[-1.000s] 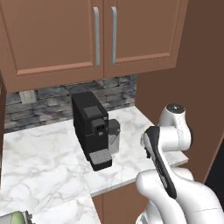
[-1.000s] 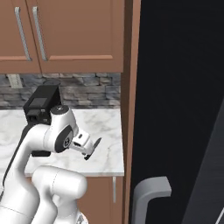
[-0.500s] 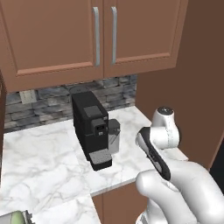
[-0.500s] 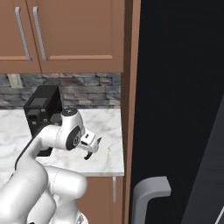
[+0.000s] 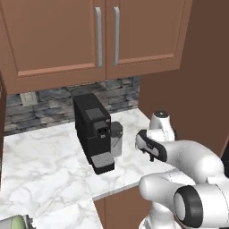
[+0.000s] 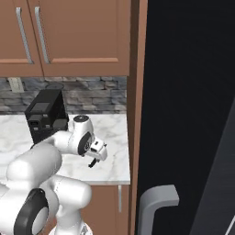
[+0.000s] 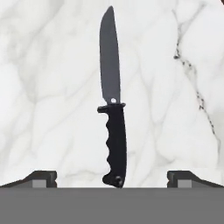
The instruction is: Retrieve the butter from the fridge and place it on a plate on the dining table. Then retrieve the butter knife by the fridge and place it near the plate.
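Marble counter [image 7: 52, 87] beside fridge [image 6: 183, 92]: butter knife [image 7: 113, 105] lies flat, gripper [image 7: 112, 177] spread wide above it, grasping nothing.

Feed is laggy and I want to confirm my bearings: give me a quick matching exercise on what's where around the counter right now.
Things:
1. knife
2. coffee machine
3. claw
4. cabinet doors

Places or states:
A. hanging on the wall above the stone backsplash
B. open, above the counter near the fridge
C. lying flat on the marble, handle toward the camera
D. standing on the counter by the backsplash

Pairs: 1-C, 2-D, 3-B, 4-A
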